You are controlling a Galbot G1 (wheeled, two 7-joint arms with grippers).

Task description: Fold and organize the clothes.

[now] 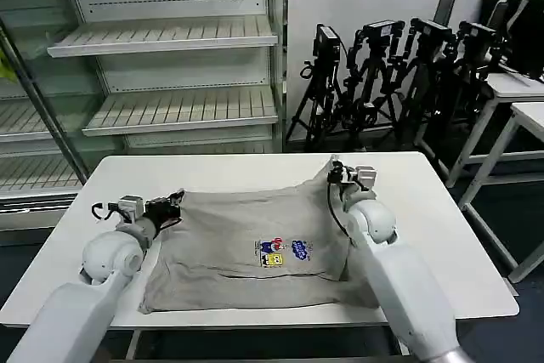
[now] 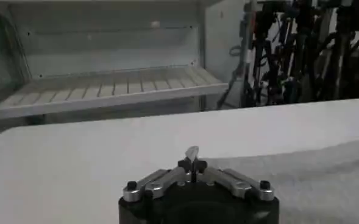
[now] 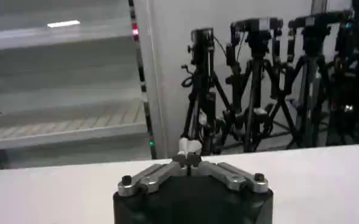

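Fold just starting: left gripper (image 1: 174,201) and right gripper (image 1: 333,172) each pinched closed on the T-shirt's (image 1: 246,248) far corners, only the shirt's near part on the table (image 1: 425,210).

We see the grey T-shirt (image 1: 246,248) partly lifted off the white table (image 1: 433,210). Our left gripper (image 1: 174,204) pinches its far left corner, and our right gripper (image 1: 333,172) pinches the far right corner.
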